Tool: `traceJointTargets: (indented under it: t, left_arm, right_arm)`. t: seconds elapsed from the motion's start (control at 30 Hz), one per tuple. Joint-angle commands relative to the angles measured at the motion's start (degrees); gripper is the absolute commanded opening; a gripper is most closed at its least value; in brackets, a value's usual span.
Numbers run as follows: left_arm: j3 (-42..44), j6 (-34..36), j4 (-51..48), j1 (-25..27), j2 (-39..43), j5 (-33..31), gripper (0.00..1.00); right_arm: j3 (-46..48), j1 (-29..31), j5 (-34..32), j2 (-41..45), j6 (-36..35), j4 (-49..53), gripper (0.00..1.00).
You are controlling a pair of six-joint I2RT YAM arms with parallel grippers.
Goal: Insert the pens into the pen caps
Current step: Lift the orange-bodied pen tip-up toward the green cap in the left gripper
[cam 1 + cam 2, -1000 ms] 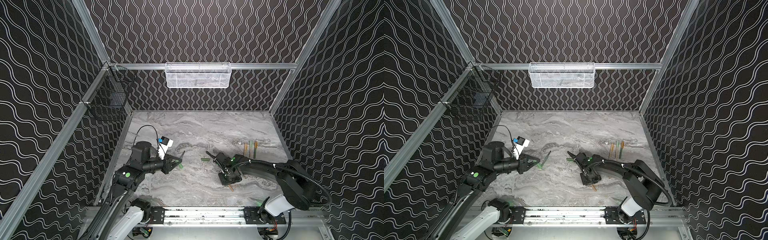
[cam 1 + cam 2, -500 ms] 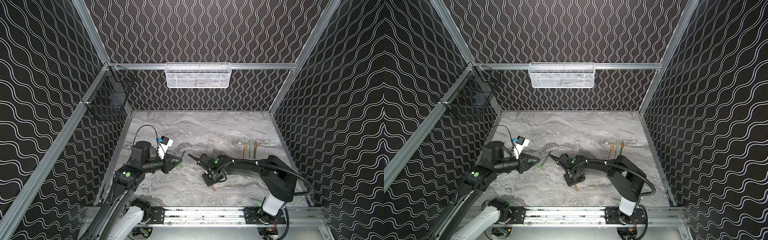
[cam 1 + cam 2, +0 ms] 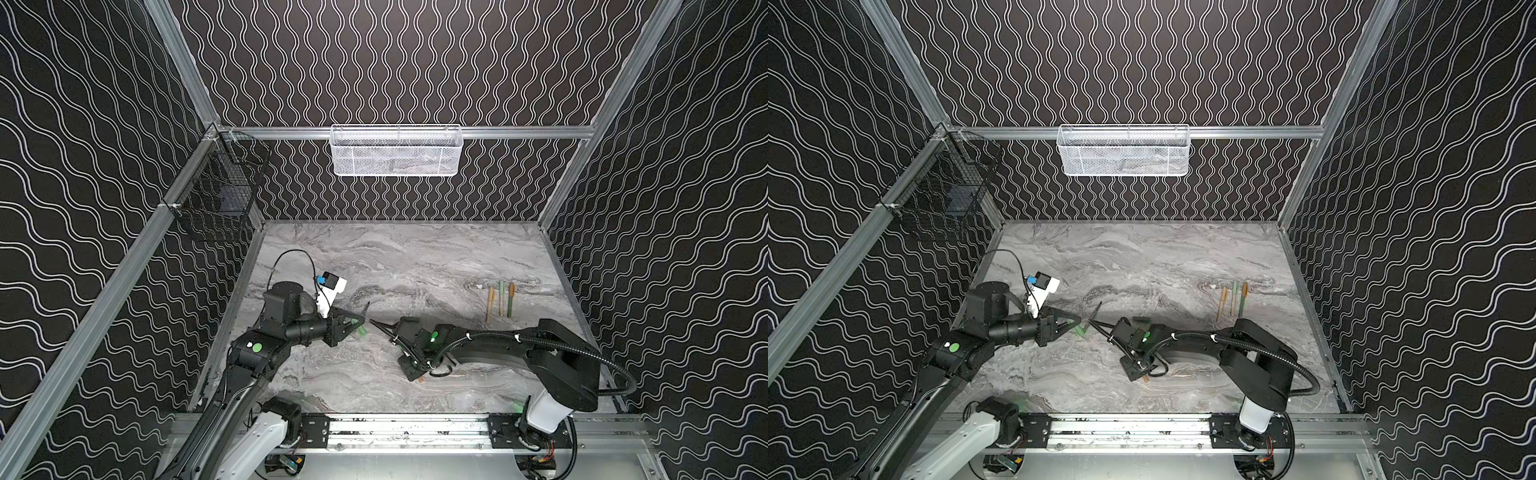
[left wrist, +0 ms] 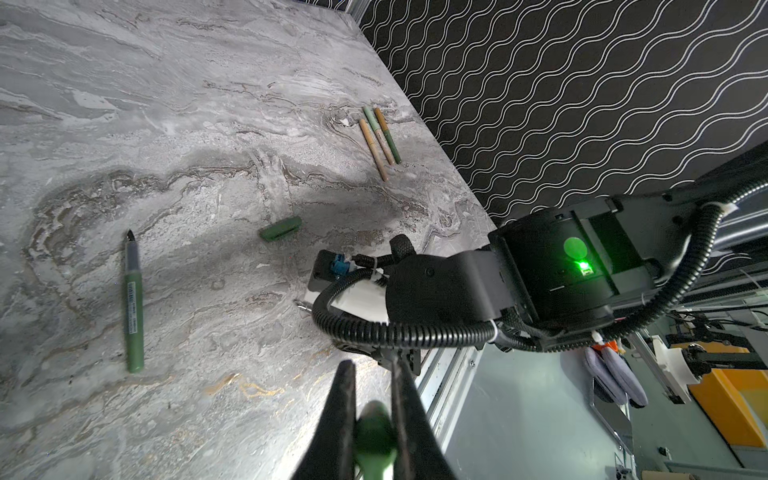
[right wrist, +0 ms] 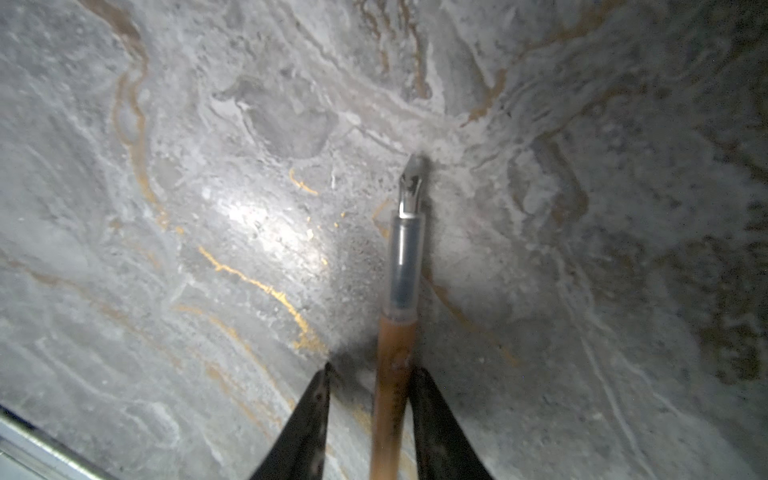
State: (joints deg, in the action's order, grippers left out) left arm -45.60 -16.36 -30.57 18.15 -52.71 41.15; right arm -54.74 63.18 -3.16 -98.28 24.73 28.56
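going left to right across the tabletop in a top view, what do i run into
left end effector shut on a green pen cap → green pen lying loose → right end effector open around an orange pen → row of three pens
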Motion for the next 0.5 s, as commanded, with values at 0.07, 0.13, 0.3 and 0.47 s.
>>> traceJointTargets:
  t: [0.07, 0.13, 0.3, 0.47]
  left_arm:
    - [0.25, 0.08, 1.84, -0.13, -0.10, 0.64, 0.00]
    - [0.25, -0.07, 1.87, -0.13, 0.04, 0.62, 0.00]
    - [0.24, -0.03, 1.83, -0.13, 0.07, 0.43, 0.00]
    - [0.24, -0.08, 1.76, -0.22, 0.28, 0.48, 0.00]
  right_arm:
    - [0.48, 0.63, 1.01, -2.69, 1.49, 4.31, 0.24]
    - [0.01, 0.77, 0.56, -3.37, 1.40, 4.48, 0.16]
    - [-0.74, 0.72, -0.28, -2.87, 0.69, 4.15, 0.06]
    - [0.08, 0.74, -1.29, 2.14, -1.31, 0.89, 0.01]
